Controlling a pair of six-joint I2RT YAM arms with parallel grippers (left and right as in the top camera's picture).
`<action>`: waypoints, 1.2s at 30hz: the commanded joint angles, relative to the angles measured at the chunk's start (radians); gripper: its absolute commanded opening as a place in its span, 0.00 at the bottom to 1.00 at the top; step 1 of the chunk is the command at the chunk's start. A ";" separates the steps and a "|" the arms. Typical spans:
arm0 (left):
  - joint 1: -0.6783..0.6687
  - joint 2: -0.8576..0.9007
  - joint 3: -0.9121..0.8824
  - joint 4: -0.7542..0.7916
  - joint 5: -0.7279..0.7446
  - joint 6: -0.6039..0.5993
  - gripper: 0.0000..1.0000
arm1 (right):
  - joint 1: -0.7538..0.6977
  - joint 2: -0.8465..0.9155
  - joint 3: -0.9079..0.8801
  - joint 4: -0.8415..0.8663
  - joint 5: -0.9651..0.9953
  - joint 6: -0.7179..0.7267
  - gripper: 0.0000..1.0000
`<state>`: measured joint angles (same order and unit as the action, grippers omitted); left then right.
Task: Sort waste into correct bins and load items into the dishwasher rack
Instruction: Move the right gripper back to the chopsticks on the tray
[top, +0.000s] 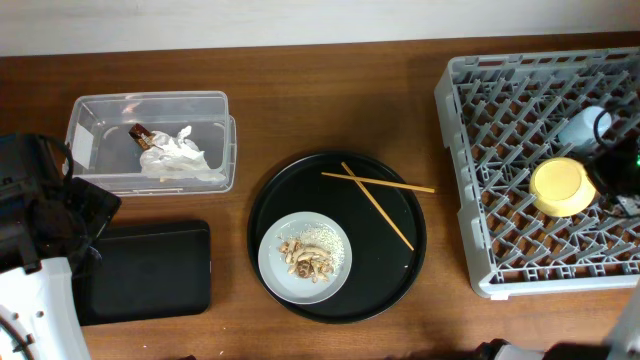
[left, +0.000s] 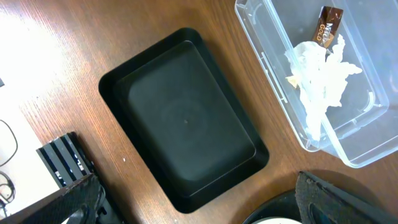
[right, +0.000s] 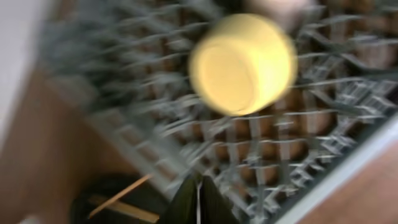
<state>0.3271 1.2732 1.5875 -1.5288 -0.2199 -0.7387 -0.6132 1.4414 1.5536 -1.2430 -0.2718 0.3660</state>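
Note:
The grey dishwasher rack fills the right side, with a yellow bowl upside down in it and a pale blue cup just behind. My right gripper hovers over the rack, shut and holding nothing; its view is blurred, with the yellow bowl ahead. Two chopsticks lie crossed on the round black tray, beside a pale plate of food scraps. Crumpled paper and a gold-brown wrapper lie in the clear tub. My left gripper is open above the shallow black tray.
The left arm stands at the table's left edge, partly over the shallow black tray. The right arm and its cables lie over the rack's right side. Bare wood shows between the tub and the rack.

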 joint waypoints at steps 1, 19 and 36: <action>0.005 -0.010 -0.002 -0.002 -0.004 -0.009 0.99 | 0.066 -0.079 0.003 -0.039 -0.257 -0.194 0.42; 0.005 -0.010 -0.002 -0.002 -0.004 -0.009 0.99 | 0.899 0.204 0.002 0.135 0.313 -0.296 0.99; 0.005 -0.010 -0.002 -0.002 -0.004 -0.009 0.99 | 0.971 0.578 0.002 0.280 0.437 -0.702 0.71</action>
<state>0.3271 1.2732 1.5875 -1.5288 -0.2199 -0.7383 0.3313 1.9858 1.5536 -0.9642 0.1505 -0.3161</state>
